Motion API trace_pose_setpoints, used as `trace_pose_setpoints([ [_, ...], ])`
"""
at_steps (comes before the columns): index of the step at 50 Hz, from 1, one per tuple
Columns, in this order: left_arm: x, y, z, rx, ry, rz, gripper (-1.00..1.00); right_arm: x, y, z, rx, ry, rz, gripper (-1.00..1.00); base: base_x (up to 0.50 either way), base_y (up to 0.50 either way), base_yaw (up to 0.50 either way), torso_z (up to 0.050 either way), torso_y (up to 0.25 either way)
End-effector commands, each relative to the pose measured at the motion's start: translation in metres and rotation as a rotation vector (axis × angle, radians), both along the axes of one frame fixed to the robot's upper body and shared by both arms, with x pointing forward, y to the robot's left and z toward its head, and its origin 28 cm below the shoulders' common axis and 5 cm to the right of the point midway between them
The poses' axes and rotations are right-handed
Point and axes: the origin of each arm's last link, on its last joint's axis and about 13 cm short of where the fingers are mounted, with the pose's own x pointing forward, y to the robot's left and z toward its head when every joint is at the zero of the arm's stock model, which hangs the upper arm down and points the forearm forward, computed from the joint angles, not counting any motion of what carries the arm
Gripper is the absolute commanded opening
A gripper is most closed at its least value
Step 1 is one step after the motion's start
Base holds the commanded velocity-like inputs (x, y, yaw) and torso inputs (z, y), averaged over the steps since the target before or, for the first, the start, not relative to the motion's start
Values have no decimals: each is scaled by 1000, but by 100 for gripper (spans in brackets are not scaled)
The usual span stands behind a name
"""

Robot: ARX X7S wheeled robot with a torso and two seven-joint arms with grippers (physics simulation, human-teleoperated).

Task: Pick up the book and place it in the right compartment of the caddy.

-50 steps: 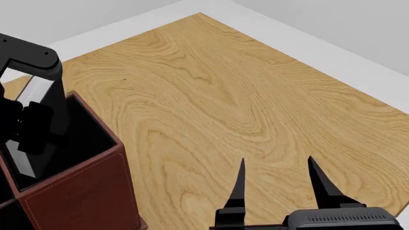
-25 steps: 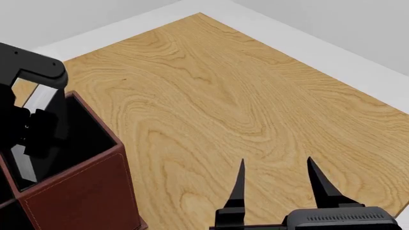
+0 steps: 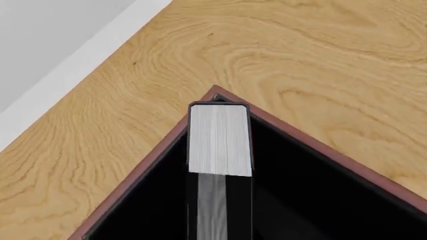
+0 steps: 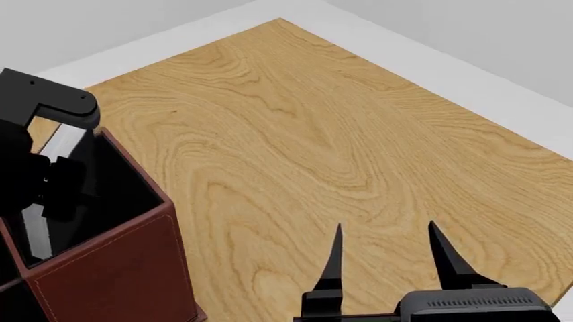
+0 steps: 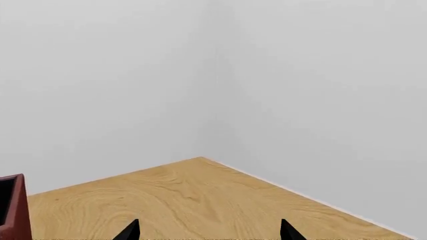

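— Where the left arm hangs over the caddy (image 4: 107, 268), can you see the book (image 3: 219, 140)?
— Yes. In the left wrist view its white page edges face the camera, framed by the black covers, held upright in the left gripper at the right compartment's mouth, not yet set down.
— And the left gripper (image 4: 49, 188)?
— It sits directly above the book, down at the compartment's mouth. The head view shows only a black mass there with a pale strip of pages beside it. The jaws are clamped on the covers, though no fingertips show in the wrist view.
— The other side?
— The right gripper (image 4: 387, 251) hovers over the bare wooden table (image 4: 296, 134), well apart from the caddy. Its two pointed fingers (image 4: 335, 255) stand apart with nothing between them.
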Motion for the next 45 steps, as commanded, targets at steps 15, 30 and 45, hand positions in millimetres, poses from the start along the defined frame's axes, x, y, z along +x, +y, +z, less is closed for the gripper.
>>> trace_pose_setpoints([
  [15,8,9,-29,73,17,37,100,3,1,-2,-6,9,7,100,2,-1,0,0,0],
  [30,6,10,-19,59,-3,38,100,2,1,-1,-6,8,8,100,0,0,0,0,0],
  [45,-13,8,23,-24,-136,0,100,1,1,0,-2,3,6,100,0,0,0,0,0],
])
